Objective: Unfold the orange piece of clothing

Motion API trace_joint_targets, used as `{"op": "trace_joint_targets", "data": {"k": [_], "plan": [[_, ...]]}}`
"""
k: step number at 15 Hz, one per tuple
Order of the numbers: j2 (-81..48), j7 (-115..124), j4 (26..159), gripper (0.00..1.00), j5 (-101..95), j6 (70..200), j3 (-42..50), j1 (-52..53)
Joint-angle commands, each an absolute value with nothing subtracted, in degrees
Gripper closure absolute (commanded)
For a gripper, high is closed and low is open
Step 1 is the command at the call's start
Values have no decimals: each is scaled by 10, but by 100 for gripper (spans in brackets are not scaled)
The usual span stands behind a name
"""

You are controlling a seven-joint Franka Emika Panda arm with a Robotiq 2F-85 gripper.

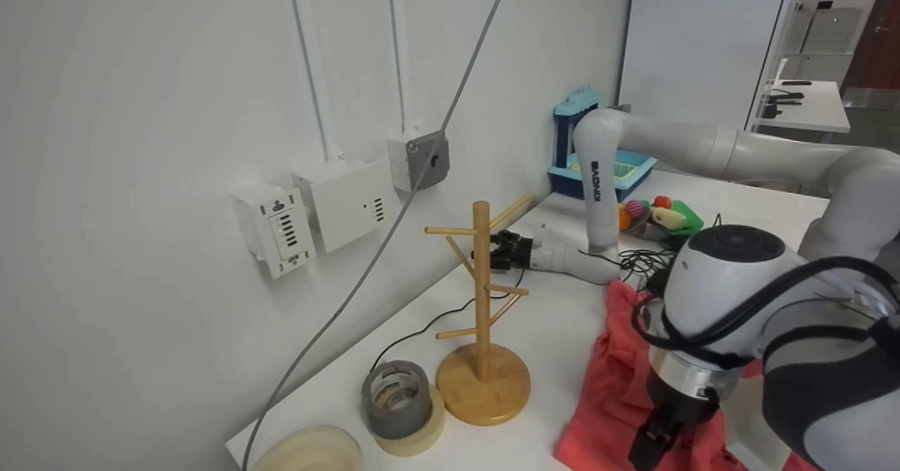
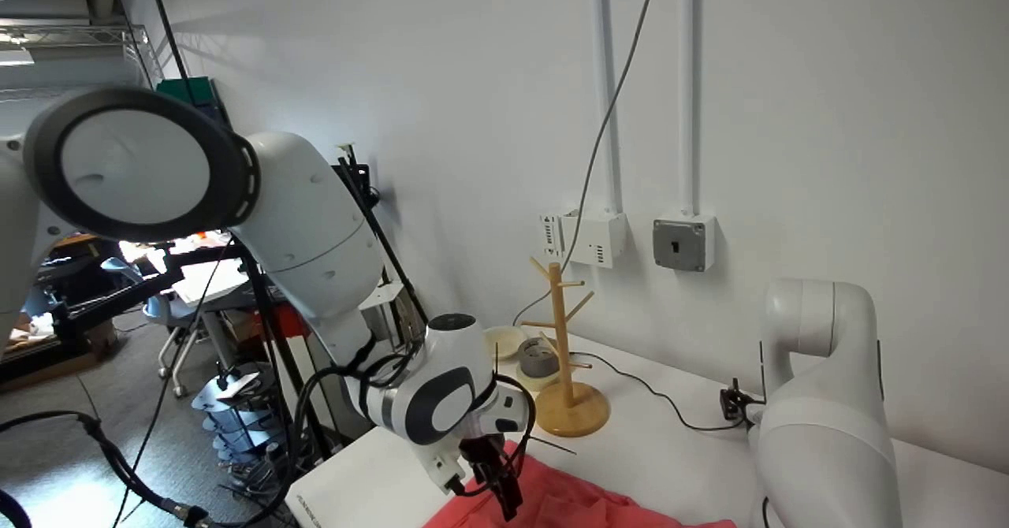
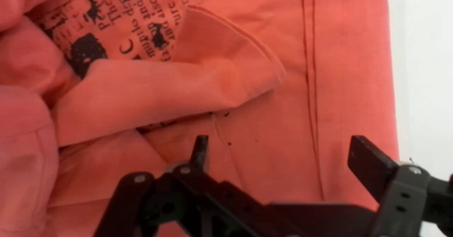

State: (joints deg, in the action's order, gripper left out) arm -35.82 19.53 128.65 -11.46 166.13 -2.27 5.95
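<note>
The orange piece of clothing is a coral-red garment lying wrinkled on the white table. It also shows at the bottom of an exterior view. In the wrist view the cloth has black print at upper left, a folded-over flap in the middle, bunched folds at left, and a flatter, seamed part at right with a straight edge. My gripper is open and empty above the seamed part, its fingers apart with cloth below them. Its black fingers point down in both exterior views. The arm hides part of the garment.
A wooden peg stand stands beside the garment, with grey tape and a pale bowl near it. A second white arm with a black gripper, cables and toy clutter are farther back. A wall borders the table.
</note>
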Motion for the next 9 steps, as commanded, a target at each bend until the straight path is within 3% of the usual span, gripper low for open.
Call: {"op": "trace_joint_targets", "data": {"k": [1,9], "plan": [[-378,174,1305,0,-80,1720,5,98],[-403,159,1288,0,-35,1750,-17,142]]}}
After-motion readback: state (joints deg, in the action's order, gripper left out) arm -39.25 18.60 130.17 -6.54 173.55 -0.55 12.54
